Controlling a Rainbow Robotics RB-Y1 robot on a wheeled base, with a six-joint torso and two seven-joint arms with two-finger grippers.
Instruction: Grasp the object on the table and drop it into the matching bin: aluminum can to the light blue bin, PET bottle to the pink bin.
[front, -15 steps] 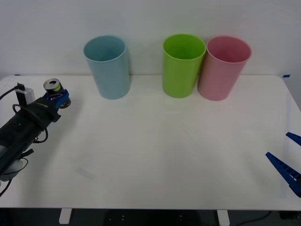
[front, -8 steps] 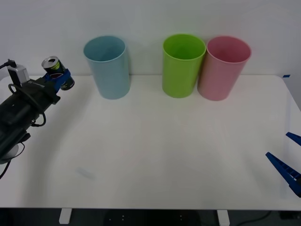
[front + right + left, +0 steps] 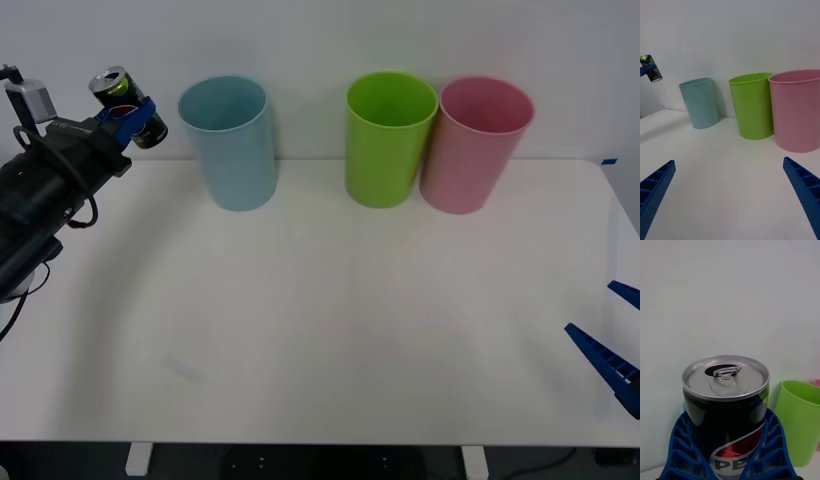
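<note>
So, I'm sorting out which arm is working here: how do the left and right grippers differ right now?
The left gripper is shut on the aluminum can and raised above the table, beside the light blue bin; the right gripper is open, holds nothing and sits low at the table's right edge, far from all the bins. Both have blue ribbed fingers.

Dark aluminum can with silver top and red-white-blue logo; blue ribbed fingers; light blue bin, lime green bin, pink bin; white surface.
</note>
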